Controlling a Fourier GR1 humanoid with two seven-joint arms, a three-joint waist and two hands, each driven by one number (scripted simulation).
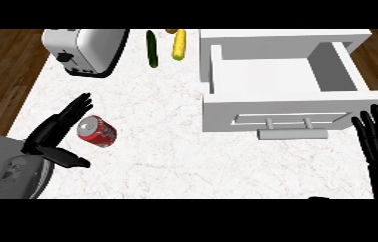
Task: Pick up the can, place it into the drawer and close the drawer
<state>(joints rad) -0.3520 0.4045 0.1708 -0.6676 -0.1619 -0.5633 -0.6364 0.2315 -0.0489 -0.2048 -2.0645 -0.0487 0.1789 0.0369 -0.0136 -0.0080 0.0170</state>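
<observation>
While our left hand [53, 136] frames the red can [97, 131] on the counter [162, 151], fingers straight, thumb spread, nothing gripped, we judge a grasp pending. Drawer [284, 113]: open right of the can, ready to receive it. Right hand [368, 136]: open, resting at the right edge.

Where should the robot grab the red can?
Probably round the can's curved side, coming from its left, where the open left hand already waits with fingers behind and thumb in front. The can stands tilted, silver top showing.

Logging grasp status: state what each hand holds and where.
Nothing held. Left hand is open beside the red metal can; right hand rests open.
</observation>
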